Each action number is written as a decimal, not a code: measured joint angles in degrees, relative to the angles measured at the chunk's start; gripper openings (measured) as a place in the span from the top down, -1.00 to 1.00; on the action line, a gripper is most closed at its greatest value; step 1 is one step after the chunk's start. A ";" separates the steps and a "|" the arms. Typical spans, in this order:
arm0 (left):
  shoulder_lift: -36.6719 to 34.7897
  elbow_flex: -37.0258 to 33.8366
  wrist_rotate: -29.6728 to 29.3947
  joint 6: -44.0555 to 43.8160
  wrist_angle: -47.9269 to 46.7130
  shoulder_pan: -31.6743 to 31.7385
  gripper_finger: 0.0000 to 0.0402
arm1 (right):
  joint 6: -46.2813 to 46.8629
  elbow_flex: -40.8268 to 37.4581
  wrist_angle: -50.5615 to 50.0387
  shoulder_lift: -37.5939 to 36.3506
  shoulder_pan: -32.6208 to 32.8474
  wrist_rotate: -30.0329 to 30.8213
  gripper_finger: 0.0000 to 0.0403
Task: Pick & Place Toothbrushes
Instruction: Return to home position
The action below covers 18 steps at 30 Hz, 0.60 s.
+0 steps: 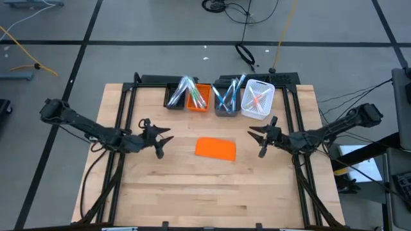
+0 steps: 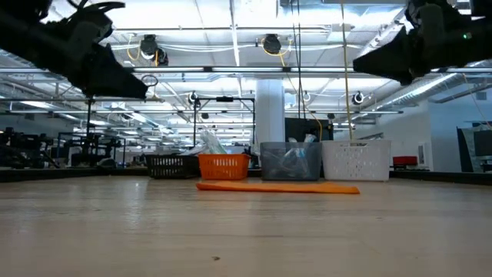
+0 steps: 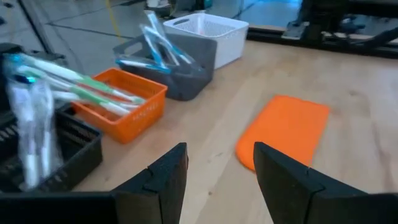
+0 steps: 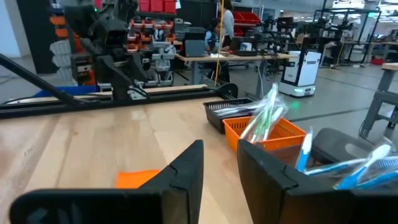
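Observation:
The toothbrushes stand and lean in four bins along the table's far side. Clear-wrapped ones (image 1: 182, 90) are in the black bin (image 3: 74, 152), green-and-white ones (image 3: 93, 93) in the orange bin (image 1: 198, 102), blue ones (image 1: 228, 92) in the grey bin (image 3: 186, 78), and orange-red ones (image 1: 258, 100) in the white bin (image 1: 258, 112). My left gripper (image 1: 164, 142) hovers open left of the orange sheet (image 1: 216, 148), with nothing between its fingers. My right gripper (image 1: 257, 141) hovers open right of the sheet, also with nothing between its fingers. Both are raised above the tabletop.
The flat orange sheet (image 3: 283, 127) lies at the table's middle between the two grippers. Black frame rails (image 1: 122, 115) run along the table's left, right and far sides. Bare wood (image 1: 212, 192) spreads toward the near edge.

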 joint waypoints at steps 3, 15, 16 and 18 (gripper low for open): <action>-2.65 -3.74 1.33 0.98 3.41 0.58 0.07 | -0.08 -2.11 1.46 -1.36 0.04 0.02 0.56; -11.34 -16.44 5.85 1.87 13.15 1.15 0.07 | 0.61 -6.24 2.31 -4.21 3.64 -1.59 0.56; -11.92 -16.44 6.40 1.84 12.24 1.15 0.07 | 1.07 -6.57 2.37 -4.31 4.22 -1.60 0.56; -12.55 -16.42 7.34 2.03 11.57 1.15 0.07 | 1.35 -7.23 2.69 -4.58 5.39 -1.63 0.56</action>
